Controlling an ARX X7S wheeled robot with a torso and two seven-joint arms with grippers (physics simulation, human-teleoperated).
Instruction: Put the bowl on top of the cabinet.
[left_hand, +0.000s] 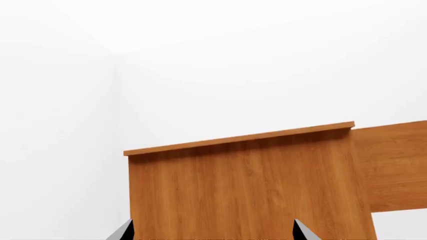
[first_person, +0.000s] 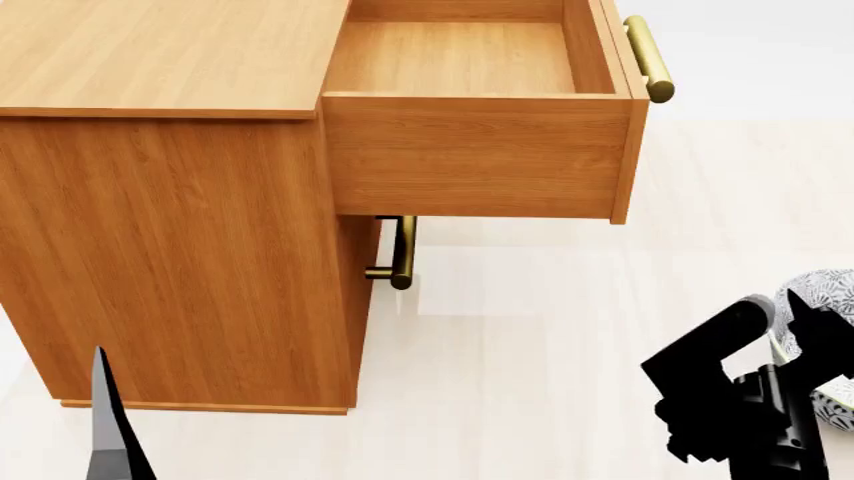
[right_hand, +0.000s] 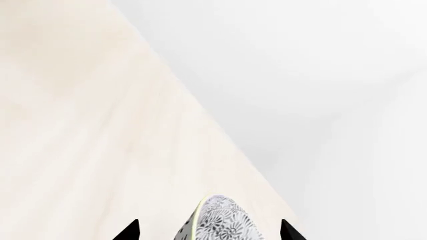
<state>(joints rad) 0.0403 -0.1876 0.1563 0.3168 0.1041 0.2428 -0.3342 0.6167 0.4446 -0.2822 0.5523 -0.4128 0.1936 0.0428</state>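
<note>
Closest to my head camera, the right gripper (first_person: 801, 340) is open near the bowl (first_person: 830, 300), low beside the floor (first_person: 534, 350), because the cabinet (first_person: 174, 230) top is higher; the left gripper (left_hand: 213, 234) is spread wide, empty.

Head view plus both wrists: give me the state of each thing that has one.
Drawer: pulled open, nothing visible inside.
Cabinet: upright, nothing on the visible part of its top.
Bowl: resting on the floor, near the open right gripper, not on the cabinet.
Left gripper: open, holding nothing, facing the cabinet side.
</note>
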